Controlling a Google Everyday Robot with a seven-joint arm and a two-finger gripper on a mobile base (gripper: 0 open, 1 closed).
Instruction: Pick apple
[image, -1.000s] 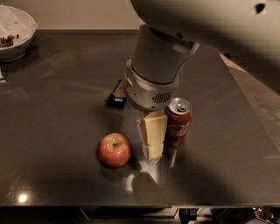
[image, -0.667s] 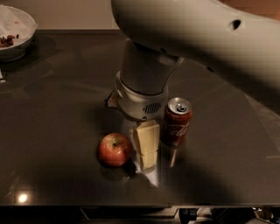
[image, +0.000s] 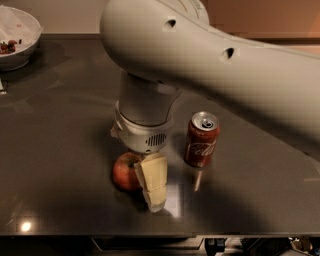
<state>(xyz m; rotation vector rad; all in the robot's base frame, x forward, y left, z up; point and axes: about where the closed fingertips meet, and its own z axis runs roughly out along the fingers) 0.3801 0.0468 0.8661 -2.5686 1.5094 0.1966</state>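
The red apple (image: 124, 173) lies on the dark table (image: 60, 130), left of centre near the front edge. My gripper (image: 150, 186) hangs from the big white arm and has come down right at the apple's right side, touching or nearly touching it. The gripper's pale finger covers the apple's right side. I cannot see how the gripper stands around the apple.
A red cola can (image: 201, 140) stands upright just right of the gripper, a hand's width from the apple. A white bowl (image: 25, 47) with dark bits in it sits at the far left corner. The table's front edge runs just below the apple.
The arm and gripper have moved left and down, from beside the cola can to right against the apple. The apple and can have not moved. The arm now hides the small black object behind it.
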